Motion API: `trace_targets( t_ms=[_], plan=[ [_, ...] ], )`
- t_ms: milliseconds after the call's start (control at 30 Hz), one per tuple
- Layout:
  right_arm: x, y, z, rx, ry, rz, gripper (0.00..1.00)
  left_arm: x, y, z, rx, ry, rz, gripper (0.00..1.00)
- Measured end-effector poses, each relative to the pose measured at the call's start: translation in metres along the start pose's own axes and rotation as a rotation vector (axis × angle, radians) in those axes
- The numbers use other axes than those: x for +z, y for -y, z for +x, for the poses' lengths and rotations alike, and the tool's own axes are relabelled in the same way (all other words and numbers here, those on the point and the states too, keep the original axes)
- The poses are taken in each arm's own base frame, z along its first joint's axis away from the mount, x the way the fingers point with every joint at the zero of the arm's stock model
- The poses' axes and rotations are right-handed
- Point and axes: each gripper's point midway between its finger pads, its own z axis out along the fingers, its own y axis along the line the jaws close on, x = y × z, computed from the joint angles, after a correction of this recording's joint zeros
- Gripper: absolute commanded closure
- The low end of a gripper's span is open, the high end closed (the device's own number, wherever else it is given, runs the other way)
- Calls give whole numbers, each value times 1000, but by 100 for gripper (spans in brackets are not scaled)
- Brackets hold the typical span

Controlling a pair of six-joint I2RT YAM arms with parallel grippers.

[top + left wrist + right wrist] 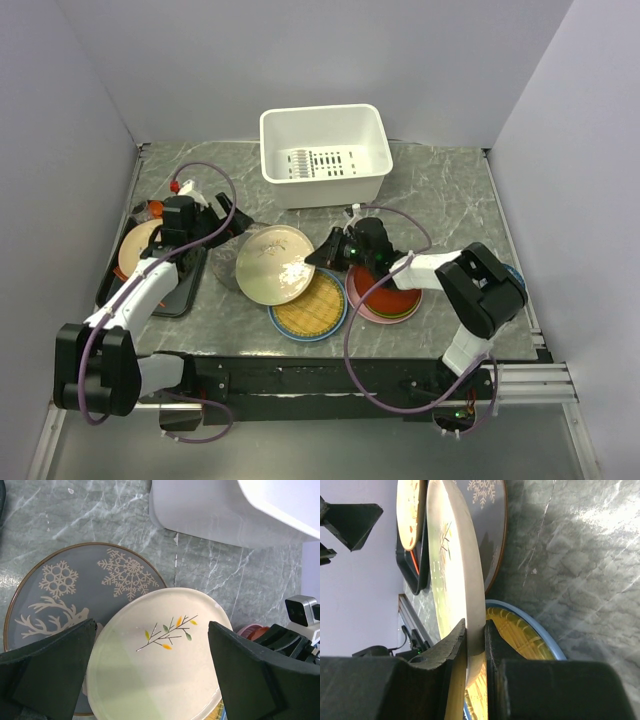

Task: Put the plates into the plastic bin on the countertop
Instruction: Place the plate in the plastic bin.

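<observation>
My right gripper (475, 630) is shut on the near rim of the cream leaf-sprig plate (455, 565), its two jaws pinching the rim. From above, that cream plate (275, 265) hangs over the grey animal-figure plate (224, 272) and the yellow woven disc (310, 305), which lies on a blue plate (335, 322). My left gripper (152, 680) is open, its fingers (50, 670) spread wide above the cream plate (160, 655) without touching it. A stack of red, pink and lime plates (385, 298) lies under my right arm. The empty white plastic bin (325, 155) stands at the back of the countertop (440, 190).
A flat black tray (170, 292) at the left holds the peach flower-patterned plate (135, 245). Grey walls close in the left, right and back sides. The bin's wall (225, 510) is close beyond the grey plate (65, 590).
</observation>
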Motion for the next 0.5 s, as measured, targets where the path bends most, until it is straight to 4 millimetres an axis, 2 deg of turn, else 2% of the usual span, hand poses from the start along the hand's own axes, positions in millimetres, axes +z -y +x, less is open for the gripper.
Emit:
trace_targets(
  t_ms=[500],
  plan=[
    [-13,-5,-1,-29,5,18,100,-3,-3,3,-2,-8,-22,1]
  ],
)
